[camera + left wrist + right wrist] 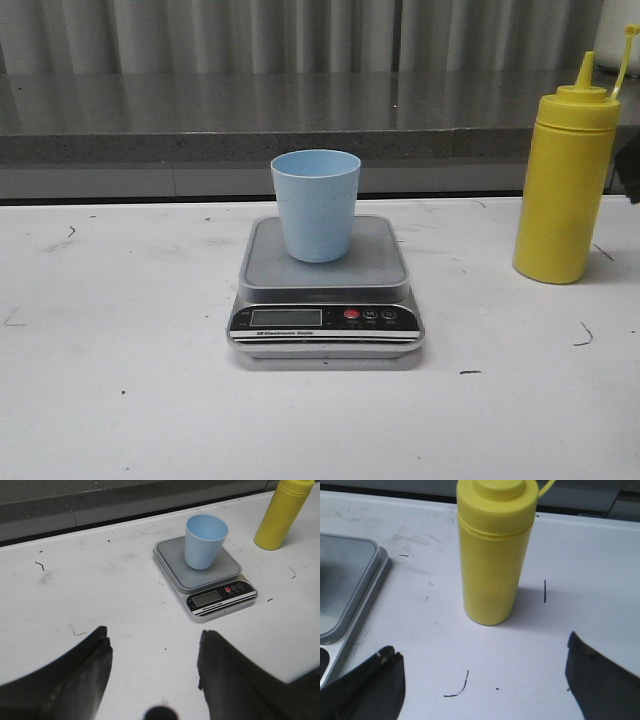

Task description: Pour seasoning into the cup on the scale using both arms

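Observation:
The pale-blue cup stands upright on the platform of the silver scale in the middle of the table. The yellow seasoning bottle stands upright to the right of the scale, its cap strap sticking up. In the left wrist view my left gripper is open over bare table, with the scale, cup and bottle well beyond it. In the right wrist view my right gripper is open, and the bottle stands just ahead between its fingers' lines, apart from them. Only a dark bit of my right gripper shows in the front view, at the right edge.
A grey ledge and corrugated wall run along the table's back edge. The white table bears small black scuff marks. The scale's edge lies beside the bottle in the right wrist view.

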`<state>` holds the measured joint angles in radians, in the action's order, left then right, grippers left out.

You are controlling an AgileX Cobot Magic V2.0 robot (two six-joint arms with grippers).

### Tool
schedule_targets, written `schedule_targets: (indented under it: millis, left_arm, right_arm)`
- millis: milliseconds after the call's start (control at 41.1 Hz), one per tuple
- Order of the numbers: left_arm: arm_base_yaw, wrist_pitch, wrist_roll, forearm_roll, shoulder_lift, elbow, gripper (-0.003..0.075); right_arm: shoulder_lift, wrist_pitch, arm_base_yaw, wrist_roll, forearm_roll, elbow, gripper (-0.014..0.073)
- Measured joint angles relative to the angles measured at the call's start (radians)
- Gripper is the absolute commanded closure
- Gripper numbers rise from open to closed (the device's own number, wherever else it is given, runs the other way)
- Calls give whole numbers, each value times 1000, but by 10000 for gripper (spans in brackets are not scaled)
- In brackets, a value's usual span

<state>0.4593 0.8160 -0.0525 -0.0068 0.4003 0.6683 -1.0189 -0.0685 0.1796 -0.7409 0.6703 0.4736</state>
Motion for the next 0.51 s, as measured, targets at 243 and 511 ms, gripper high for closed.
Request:
schedule_targets:
  millis: [243, 511]
  left_arm:
    - [0, 0, 0, 0, 0, 0, 332]
    - [0, 0, 0, 0, 0, 0, 332]
  right_arm:
    - [71, -418, 194, 27, -38, 131, -62]
    - [115, -697, 246, 399, -352, 255, -56]
